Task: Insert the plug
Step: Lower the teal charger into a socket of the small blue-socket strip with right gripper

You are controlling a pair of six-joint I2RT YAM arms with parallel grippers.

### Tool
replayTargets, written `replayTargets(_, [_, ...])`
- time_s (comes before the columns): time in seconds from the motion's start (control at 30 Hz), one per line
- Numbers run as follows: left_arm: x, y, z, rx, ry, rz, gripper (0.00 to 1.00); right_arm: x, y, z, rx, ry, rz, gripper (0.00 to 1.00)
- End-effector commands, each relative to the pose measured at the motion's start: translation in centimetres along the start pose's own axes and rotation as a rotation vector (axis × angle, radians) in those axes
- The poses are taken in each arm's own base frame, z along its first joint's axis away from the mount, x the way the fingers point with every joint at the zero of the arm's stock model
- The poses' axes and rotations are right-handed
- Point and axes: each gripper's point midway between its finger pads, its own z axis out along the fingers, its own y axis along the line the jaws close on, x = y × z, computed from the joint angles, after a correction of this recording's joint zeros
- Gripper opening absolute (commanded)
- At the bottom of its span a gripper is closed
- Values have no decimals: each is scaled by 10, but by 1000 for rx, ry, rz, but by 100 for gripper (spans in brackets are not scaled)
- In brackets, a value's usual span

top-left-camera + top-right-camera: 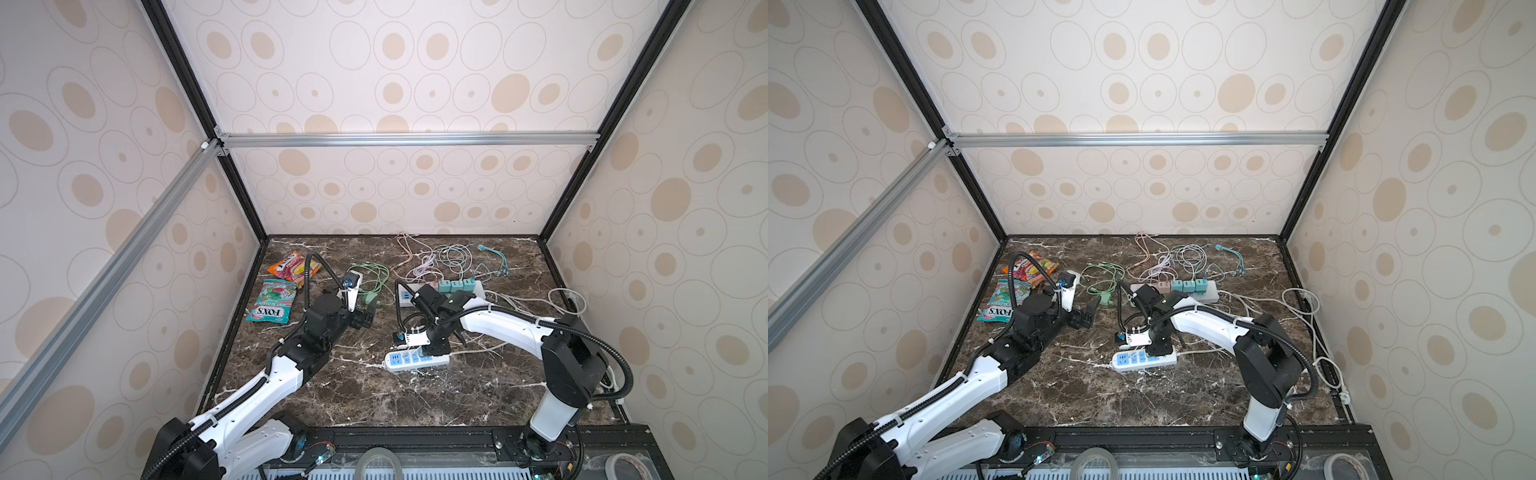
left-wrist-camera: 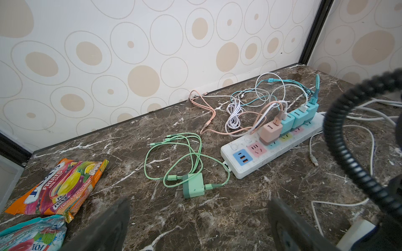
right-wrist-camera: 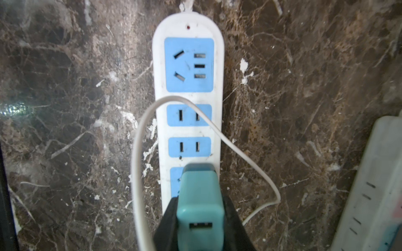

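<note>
Right hand (image 3: 200,207) grips the teal plug (image 3: 199,191) at the end socket (image 3: 174,183) of the power strip (image 3: 202,26); keep prongs square to the slots, press straight down. Left hand (image 2: 198,219) stands wide, well apart from the strip.

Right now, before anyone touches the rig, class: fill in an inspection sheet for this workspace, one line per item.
Surface: dark marble tabletop, white-flecked.
Job's things: teal charger at the end socket of the blue-and-white power strip; seating cannot be told.
Clutter: mint candy bag, fruit candy bag, green charger lying loose.
Grippers: left gripper empty, fingers apart; right gripper shut on the teal charger.
Cables: white cable looped over the blue-and-white power strip; tangle behind second strip.
Surroundings: oval-patterned walls, aluminium frame.
</note>
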Motion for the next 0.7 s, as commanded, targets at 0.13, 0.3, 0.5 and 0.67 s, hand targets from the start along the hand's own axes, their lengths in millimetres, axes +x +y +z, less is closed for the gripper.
replayTargets(0.13, [-7, 0, 5, 5, -21, 7, 98, 38, 36, 43, -98, 148, 68, 0])
replayTargets(0.3, [-5, -3, 12, 15, 1, -4, 98, 5, 38, 17, -141, 6, 142, 44])
replayTargets(0.5, [-5, 10, 16, -65, 1, -30, 98, -25, 16, -23, -12, -165, 173, 99])
replayTargets(0.67, [-2, 10, 20, -72, 9, -37, 98, -40, 10, -57, 47, -329, 229, 99])
